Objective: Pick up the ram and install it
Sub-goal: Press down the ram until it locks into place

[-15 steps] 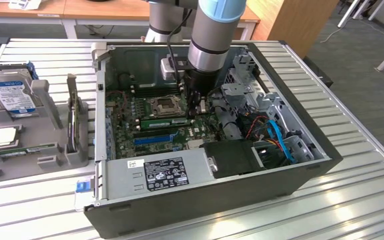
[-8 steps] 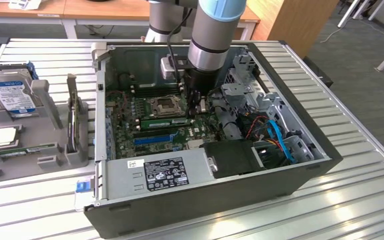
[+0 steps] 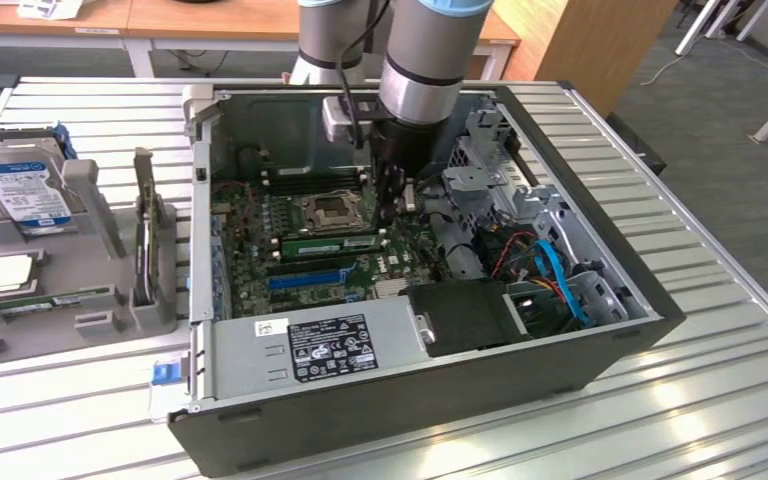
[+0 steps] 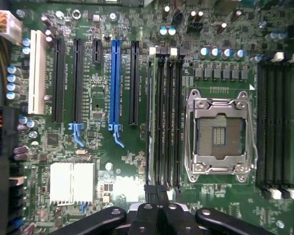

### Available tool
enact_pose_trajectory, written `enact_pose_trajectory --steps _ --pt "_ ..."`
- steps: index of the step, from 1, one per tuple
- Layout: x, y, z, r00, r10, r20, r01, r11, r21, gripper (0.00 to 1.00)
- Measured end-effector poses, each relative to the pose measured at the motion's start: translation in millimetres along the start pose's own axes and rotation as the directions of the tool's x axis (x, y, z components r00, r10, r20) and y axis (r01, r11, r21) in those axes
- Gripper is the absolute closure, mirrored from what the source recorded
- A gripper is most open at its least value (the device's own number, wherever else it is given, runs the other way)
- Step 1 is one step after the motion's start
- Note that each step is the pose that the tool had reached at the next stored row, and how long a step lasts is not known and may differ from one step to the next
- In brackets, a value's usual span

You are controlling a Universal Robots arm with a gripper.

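tool [image 4: 159, 205] clenched, fingers pinched together over the long thin green ram stick [image 4: 152, 117], which stands edge-up in a black motherboard slot right under it, beside the silver cpu socket [image 4: 219, 132]. stiff, light, fragile: grip by edges.

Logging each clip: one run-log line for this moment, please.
gripper: jaws shut, down inside computer case | ram: seated in motherboard slot beside gripper

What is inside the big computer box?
Inside the computer case lies a green motherboard with black slots, an empty processor socket and a green ram stick. The robot arm hides part of it.
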State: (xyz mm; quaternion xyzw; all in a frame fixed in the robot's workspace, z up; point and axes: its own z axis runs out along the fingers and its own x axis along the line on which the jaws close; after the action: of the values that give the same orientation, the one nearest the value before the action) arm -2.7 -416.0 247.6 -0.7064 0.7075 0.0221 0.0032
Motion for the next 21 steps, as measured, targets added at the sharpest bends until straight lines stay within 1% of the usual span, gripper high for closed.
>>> enact_pose_trajectory --steps 5,8,15,18,21 --pt "-0.5 0.4 -13.9 1.0000 0.000 0.0000 0.000 1.0000 0.0000 0.90" --pt "-0.7 0.5 -19.7 1.0000 0.000 -0.0001 0.000 1.0000 0.0000 0.90" --pt "-0.7 1.3 -19.9 1.0000 0.000 0.0001 0.000 1.0000 0.0000 0.90" --pt "-0.7 7.9 -19.7 1.0000 0.000 0.0000 0.000 1.0000 0.0009 0.90" --pt "-0.7 19.1 -19.3 1.0000 0.000 0.0001 0.000 1.0000 0.0030 0.90"
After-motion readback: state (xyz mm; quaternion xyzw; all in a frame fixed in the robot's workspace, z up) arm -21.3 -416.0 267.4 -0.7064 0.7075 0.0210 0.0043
